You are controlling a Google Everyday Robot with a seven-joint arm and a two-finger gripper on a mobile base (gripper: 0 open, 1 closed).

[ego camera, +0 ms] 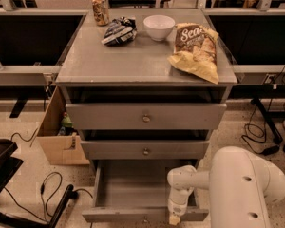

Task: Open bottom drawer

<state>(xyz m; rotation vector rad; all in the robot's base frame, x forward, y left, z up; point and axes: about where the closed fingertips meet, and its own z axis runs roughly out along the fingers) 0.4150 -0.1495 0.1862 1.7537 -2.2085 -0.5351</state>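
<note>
The bottom drawer (133, 194) of the grey cabinet is pulled far out, showing its bare inside. Its short front panel (118, 215) runs along the lower edge of the view, with the round knob at the very bottom. My gripper (174, 219) hangs from the white arm (237, 184) at the right part of that front panel, pointing down. The top drawer (146, 116) and the middle drawer (145, 149) stand a little way out.
On the cabinet top are a can (100, 8), a dark bag (118, 30), a white bowl (158, 26) and a chip bag (195, 48). A cardboard box (57, 137) stands at the left. Cables (52, 194) lie on the floor at both sides.
</note>
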